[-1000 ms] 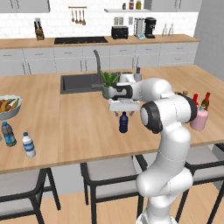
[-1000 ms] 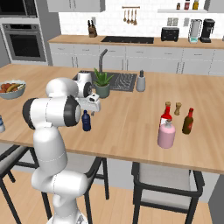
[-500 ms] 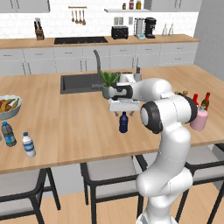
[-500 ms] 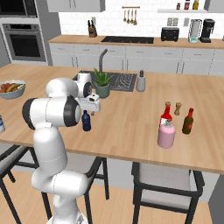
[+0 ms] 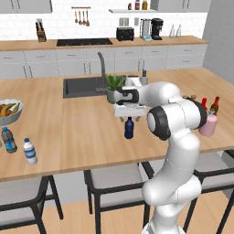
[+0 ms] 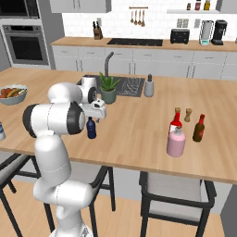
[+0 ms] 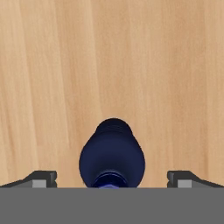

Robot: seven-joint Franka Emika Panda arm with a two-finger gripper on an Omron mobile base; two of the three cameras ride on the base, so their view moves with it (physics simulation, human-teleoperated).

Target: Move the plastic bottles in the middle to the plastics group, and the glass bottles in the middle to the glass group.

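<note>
The gripper [image 5: 129,117] is seen hanging directly above the dark navy bottle [image 5: 129,128], its jaws spread wide and nothing held; in the hand view the navy bottle is looked at from the top, sitting between the two fingertips [image 7: 41,178] with clear wood showing on either side. A straight descent is called for here, with the cap kept centred between the fingertips, and the jaws are best closed only once the tips are down past the cap onto the wider body, since a pinch high on the neck could tip so small a bottle. Far off to the gripper's left, near the island's end, the blue-capped clear bottle [image 5: 29,151] is already parked just beside the dark-capped water bottle [image 5: 8,140]. Well away on the opposite side, the pale-pink bottle [image 6: 176,142] is stood just in front of the red bottle [image 6: 176,121], with the brown bottle [image 6: 199,128] near it. All of it is carried on a long wooden island counter [image 5: 77,132], with a sink [image 5: 82,86] and a potted plant [image 5: 113,87] beyond the gripper, a fruit bowl [image 5: 9,112] at the far left, and stools [image 5: 114,183] tucked beneath
</note>
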